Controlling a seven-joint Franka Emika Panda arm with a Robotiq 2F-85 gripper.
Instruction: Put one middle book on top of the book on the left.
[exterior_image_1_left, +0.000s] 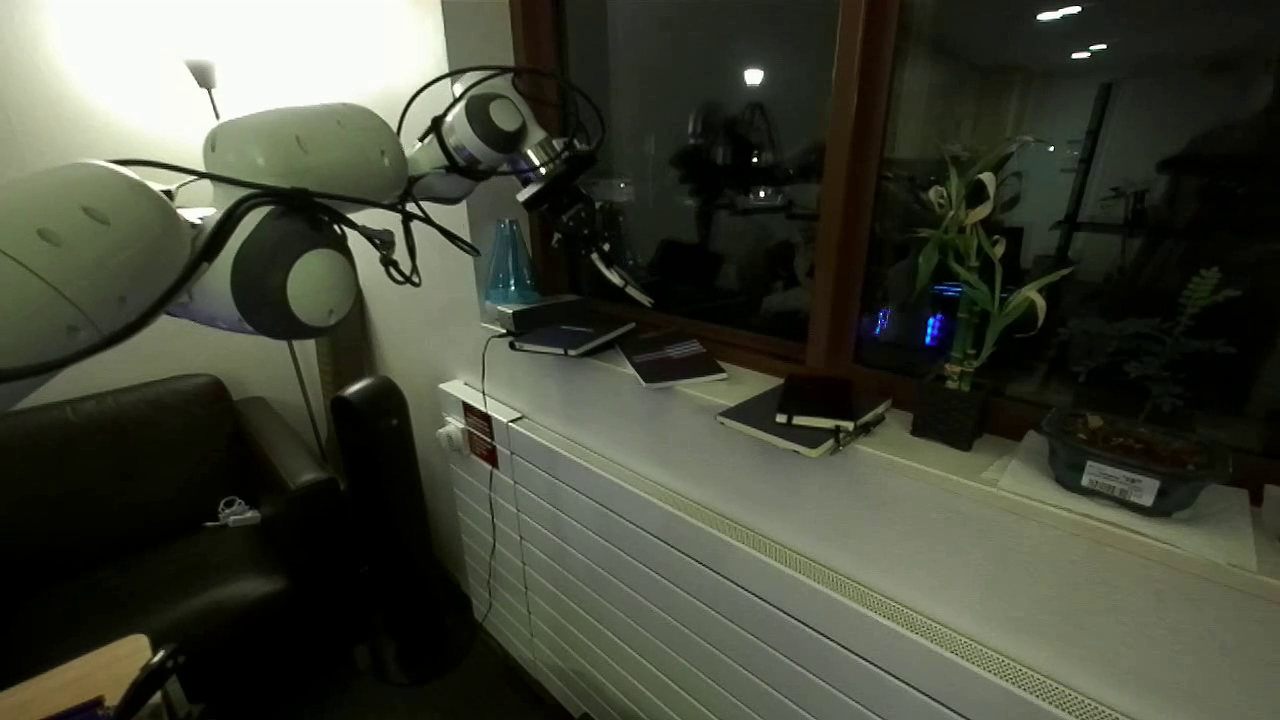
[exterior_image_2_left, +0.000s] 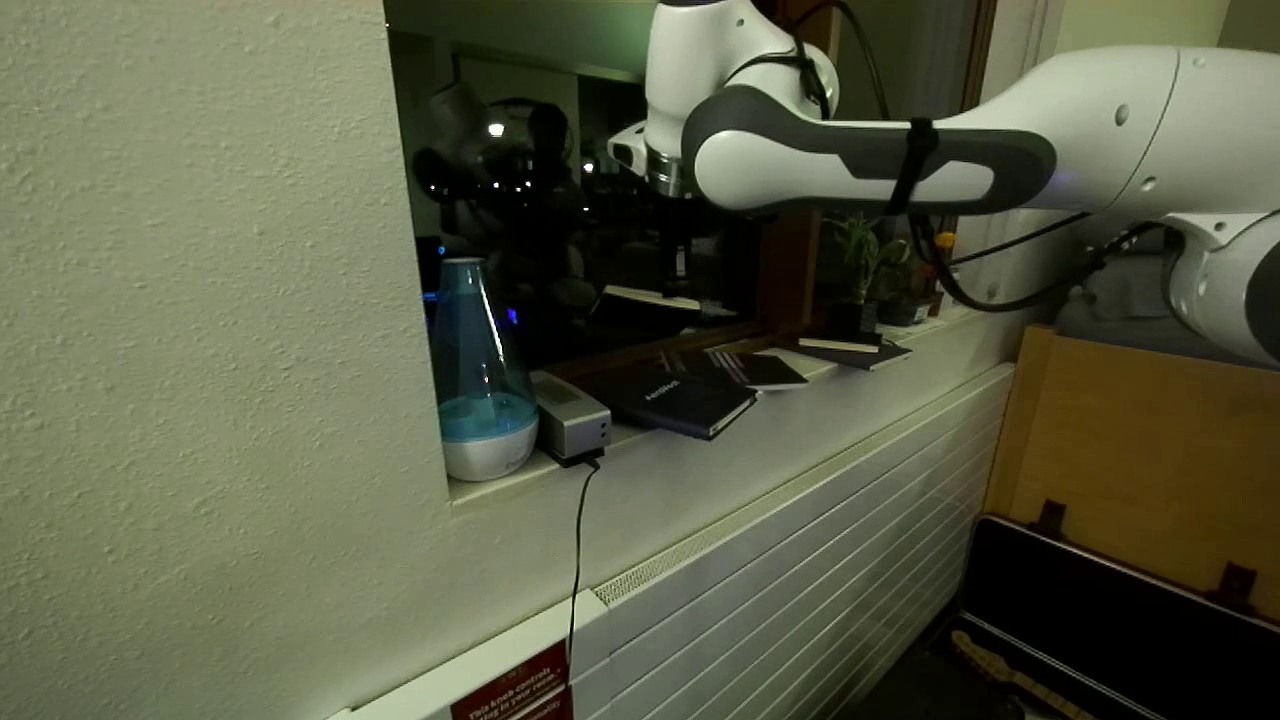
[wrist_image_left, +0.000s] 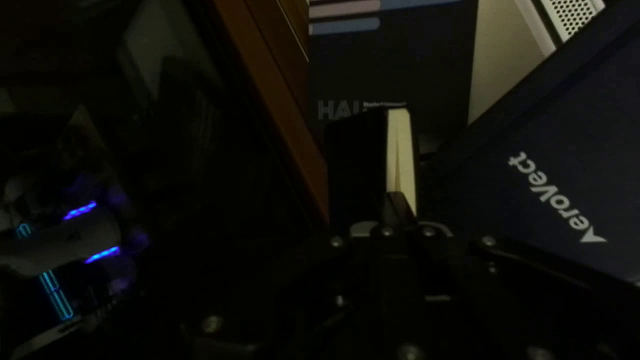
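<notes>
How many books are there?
5: held book in the gripper; along the sill, AeroVect book by the box, striped book, then top book on bottom book. More may be hidden.

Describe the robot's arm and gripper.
The arm is white and rounded, with dark grey joint panels and a silver wrist collar. Black cables loop along it; a black strap wraps it. The gripper is black with shiny screws.

Ok so I count five books (exterior_image_1_left: 672, 362), at least two potted plants (exterior_image_1_left: 966, 340), then one humidifier (exterior_image_2_left: 474, 350), one grey box (exterior_image_2_left: 580, 425), one leather seat (exterior_image_1_left: 120, 460) and one robot arm (exterior_image_1_left: 300, 150).
</notes>
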